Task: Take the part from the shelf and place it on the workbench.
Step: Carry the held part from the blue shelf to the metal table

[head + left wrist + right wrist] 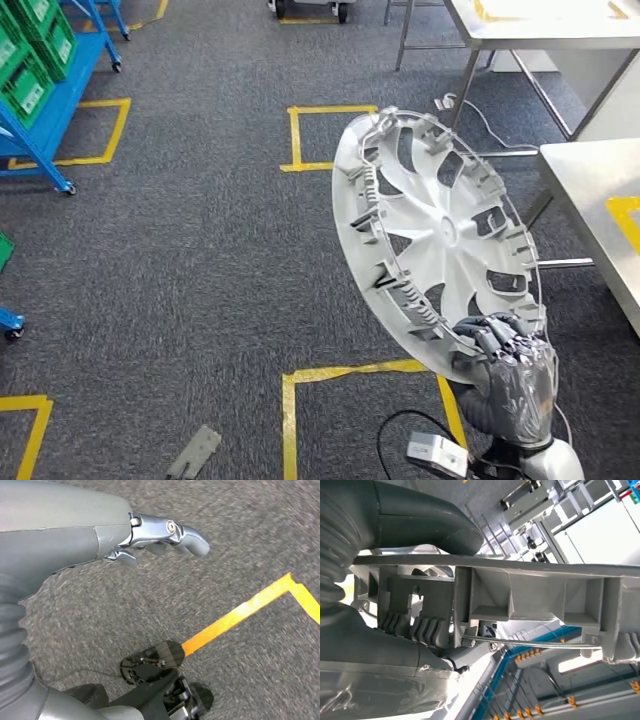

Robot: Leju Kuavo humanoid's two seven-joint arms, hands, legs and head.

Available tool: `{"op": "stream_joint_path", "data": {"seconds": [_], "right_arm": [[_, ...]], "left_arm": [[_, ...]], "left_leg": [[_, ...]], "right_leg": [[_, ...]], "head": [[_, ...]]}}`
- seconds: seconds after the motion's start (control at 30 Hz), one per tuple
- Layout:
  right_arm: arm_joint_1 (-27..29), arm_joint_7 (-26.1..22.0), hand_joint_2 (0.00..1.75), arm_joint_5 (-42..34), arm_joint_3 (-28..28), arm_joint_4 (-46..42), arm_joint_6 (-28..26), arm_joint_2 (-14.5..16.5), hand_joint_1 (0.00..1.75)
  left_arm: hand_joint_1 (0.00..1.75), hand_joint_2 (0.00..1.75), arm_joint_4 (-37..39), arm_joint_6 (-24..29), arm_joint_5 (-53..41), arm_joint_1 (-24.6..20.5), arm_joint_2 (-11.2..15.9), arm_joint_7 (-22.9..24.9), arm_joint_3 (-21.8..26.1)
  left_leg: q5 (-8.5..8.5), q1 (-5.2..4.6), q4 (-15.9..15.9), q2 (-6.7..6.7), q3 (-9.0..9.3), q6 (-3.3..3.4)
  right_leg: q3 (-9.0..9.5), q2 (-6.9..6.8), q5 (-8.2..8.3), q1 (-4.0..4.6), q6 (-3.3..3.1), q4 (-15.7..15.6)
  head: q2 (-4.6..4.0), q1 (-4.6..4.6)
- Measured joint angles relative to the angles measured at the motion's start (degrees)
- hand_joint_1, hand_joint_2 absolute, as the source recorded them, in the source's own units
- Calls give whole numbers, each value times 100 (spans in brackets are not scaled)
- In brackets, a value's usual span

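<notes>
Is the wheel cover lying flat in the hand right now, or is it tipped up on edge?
Tipped up. The wheel cover stands tilted on its rim, ribbed inner side facing the camera, with the right hand gripping its lower edge above the carpet.

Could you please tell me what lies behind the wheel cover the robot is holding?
Behind the wheel cover, gripped by the right hand, lie grey carpet and yellow floor tape; whatever it covers is hidden.

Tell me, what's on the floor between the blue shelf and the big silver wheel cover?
Between the blue shelf and the wheel cover, the head view shows grey carpet with yellow tape squares. The right hand holds the cover's lower rim.
</notes>
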Motion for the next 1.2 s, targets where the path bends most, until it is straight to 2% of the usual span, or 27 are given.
{"op": "stream_joint_path", "data": {"seconds": [0.07, 0.1, 0.13, 0.2, 0.23, 0.27, 0.33, 0.4, 0.43, 0.47, 0.53, 0.6, 0.63, 0.67, 0.7, 0.73, 0.8, 0.83, 0.87, 0.9, 0.93, 1.0, 1.03, 1.1, 1.13, 1.17, 1.2], "right_arm": [[-19, -4, 175, 1, 20, 19, -3, 7, 175], [-20, -7, 175, 0, 26, 29, -5, 10, 175], [-19, -10, 175, -2, 31, 38, -7, 13, 175], [-17, -19, 175, -11, 40, 49, -10, 14, 175], [-21, -23, 175, -20, 43, 55, -20, 14, 175], [-32, -27, 175, -27, 46, 61, -33, 14, 175], [-49, -32, 175, -37, 50, 72, -68, 16, 175], [-31, -34, 175, -40, 52, 75, -88, 20, 175], [-17, -34, 175, -44, 49, 76, -94, 23, 175], [-8, -34, 175, -47, 44, 77, -97, 26, 175], [-10, -32, 175, -51, 37, 80, -104, 38, 175], [-1, -31, 175, -50, 34, 89, -105, 46, 175], [11, -31, 175, -50, 33, 95, -105, 47, 175], [22, -31, 175, -50, 31, 102, -106, 47, 175], [32, -31, 175, -49, 30, 106, -108, 47, 175], [42, -32, 175, -45, 30, 110, -119, 47, 175], [58, -33, 175, -33, 30, 111, -175, 46, 175], [69, -34, 175, -25, 30, 109, -216, 46, 175], [84, -36, 175, -19, 30, 103, -251, 45, 175], [107, -37, 175, -14, 29, 96, -275, 45, 175], [130, -39, 175, -9, 30, 89, -290, 45, 175], [156, -38, 175, 0, 33, 79, -300, 45, 175], [159, -37, 175, 4, 35, 75, -305, 45, 175], [159, -34, 175, 8, 34, 75, -321, 45, 175], [161, -31, 175, 7, 33, 75, -331, 45, 175], [164, -29, 175, 7, 32, 75, -339, 45, 175], [169, -27, 175, 7, 32, 75, -343, 45, 175]], "left_arm": [[0, 175, 0, -8, 1, 28, 16, -1, 8], [0, 175, 0, -10, 3, 42, 27, -2, 14], [0, 175, 0, -16, 9, 52, 38, -7, 21], [0, 175, 0, -45, 28, 58, 58, -39, 36], [0, 175, 0, -63, 38, 62, 72, -64, 48], [0, 175, 0, -78, 48, 65, 90, -86, 60], [0, 175, 0, -85, 59, 81, 125, -109, 82], [0, 175, 0, -74, 63, 88, 146, -115, 89], [0, 175, 0, -68, 63, 79, 152, -120, 91], [0, 175, 0, -64, 63, 67, 156, -125, 93], [0, 175, 0, -57, 62, 74, 164, -133, 104], [0, 175, 0, -55, 57, 134, 172, -134, 116], [0, 175, 0, -54, 52, 160, 178, -135, 121], [0, 175, 0, -54, 46, 174, 185, -137, 124], [0, 175, 0, -55, 37, 177, 193, -140, 127], [0, 175, 2, -58, 24, 181, 202, -145, 128], [0, 175, 5, -70, 1, 191, 216, -147, 132], [0, 175, 7, -71, -7, 197, 220, -145, 133], [0, 175, 7, -66, -10, 190, 222, -143, 135], [0, 175, 7, -56, -13, 175, 220, -144, 136], [0, 175, 5, -43, -17, 157, 221, -153, 137], [0, 175, 4, -27, -23, 130, 224, -174, 138], [0, 175, 4, -23, -25, 131, 231, -182, 139], [0, 175, 4, -24, -25, 144, 238, -187, 140], [0, 175, 4, -25, -25, 150, 239, -187, 141], [0, 175, 4, -26, -25, 154, 238, -190, 141], [0, 175, 4, -28, -25, 154, 235, -193, 141]], "left_leg": [[-98, -17, 0, 148, 105, 20], [-159, -19, 0, 226, 173, 15], [-224, -19, 0, 303, 255, 8], [-376, -18, -4, 438, 450, -20], [-458, -24, -12, 503, 547, -45], [-529, -37, -29, 566, 620, -79], [-606, -75, -115, 707, 734, -153], [-587, -89, -164, 774, 820, -205], [-510, -78, -3, 699, 768, -220], [-425, -66, 304, 580, 590, -231], [-403, -46, 1158, 326, -42, -256], [-807, -43, 1632, 244, -660, -281], [-1027, -42, 1656, 230, -873, -289], [-1135, -40, 1555, 210, -1009, -294], [-1030, -36, 1357, 171, -1076, -301], [-662, -21, 1073, 73, -1092, -315], [328, 14, 367, -153, -1073, -305], [682, 19, 152, -228, -1058, -274], [831, 11, 32, -229, -1044, -222], [856, 0, 61, -185, -1010, -164], [828, -7, 61, -133, -981, -105], [741, -18, 52, -16, -888, 4], [679, -32, 52, 46, -831, 42], [553, -55, 53, 179, -718, 76], [491, -65, 54, 241, -654, 83], [428, -75, 54, 299, -578, 86], [364, -85, 54, 351, -488, 88]], "right_leg": [[-468, -190, -198, -20, 39, 724], [-650, -219, -218, -29, 45, 953], [-739, -239, -143, -35, 44, 999], [-596, -339, 284, -37, 14, 489], [-471, -480, 480, -7, -6, 147], [-361, -616, 576, 34, -43, -166], [-268, -732, 554, 105, -133, -451], [-187, -569, 498, 89, -225, -532], [-127, -487, 464, 71, -259, -559], [-57, -413, 432, 54, -291, -581], [78, -263, 343, 28, -331, -627], [246, -72, 209, 10, -334, -649], [364, 30, 123, 6, -329, -652], [508, 125, 26, 2, -324, -653], [662, 206, -77, -1, -316, -655], [788, 275, -179, -4, -302, -660], [952, 429, -369, -2, -248, -633], [982, 511, -450, -7, -216, -633], [1015, 593, -513, -17, -182, -640], [1038, 619, -564, -29, -152, -667], [1058, 513, -610, -32, -121, -651], [905, 112, -795, -16, -56, -296], [690, -89, -938, -8, -31, 68], [157, -213, -1131, -8, -9, 799], [-31, -223, -1074, -7, -11, 951], [-100, -234, -887, -3, -23, 869], [-56, -269, -604, 7, -48, 583]], "head": [[0, 19], [0, 18], [0, 21], [0, 21], [-1, 23], [-1, 29], [-1, 20], [-1, -2], [0, -8], [0, -13], [0, -28], [0, -42], [0, -42], [0, -44], [0, -44], [-1, -47], [-3, -63], [-4, -74], [-5, -77], [-4, -77], [-4, -68], [-2, -36], [-2, -18], [-2, -15], [-2, -13], [-2, -15], [-2, -13]]}}
